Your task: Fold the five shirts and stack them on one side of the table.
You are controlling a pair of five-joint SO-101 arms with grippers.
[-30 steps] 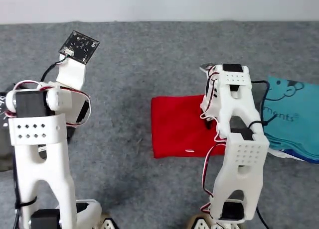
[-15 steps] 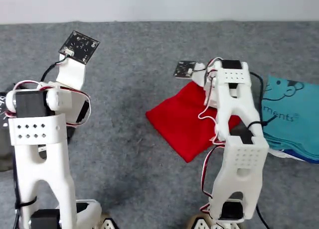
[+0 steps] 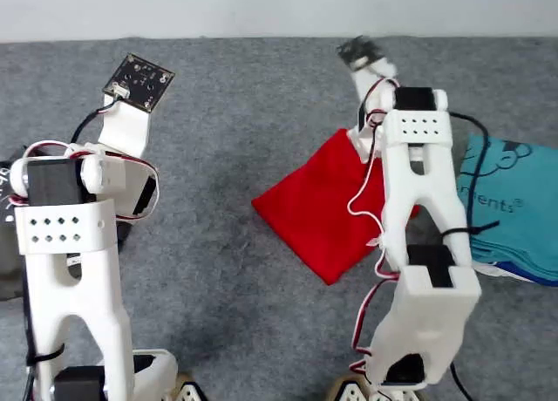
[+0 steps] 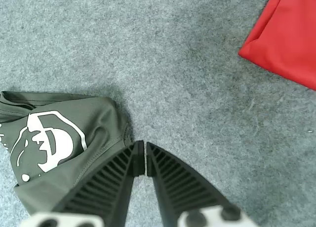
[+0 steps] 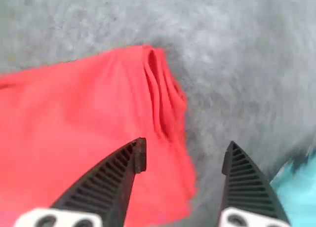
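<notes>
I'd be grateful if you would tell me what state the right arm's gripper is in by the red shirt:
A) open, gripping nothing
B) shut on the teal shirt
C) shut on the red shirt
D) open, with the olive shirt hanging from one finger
A: in the right wrist view the right gripper has its jaws wide apart over the folded edge of the red shirt, which lies flat on the table.

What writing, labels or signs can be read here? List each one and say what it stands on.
Folded teal cotton shirt: dark lettering, partly hidden behind the white right arm, not readable whole.
Crumpled olive cotton shirt: a white round emblem, no legible letters.
Folded red cotton shirt: no print shows.
</notes>
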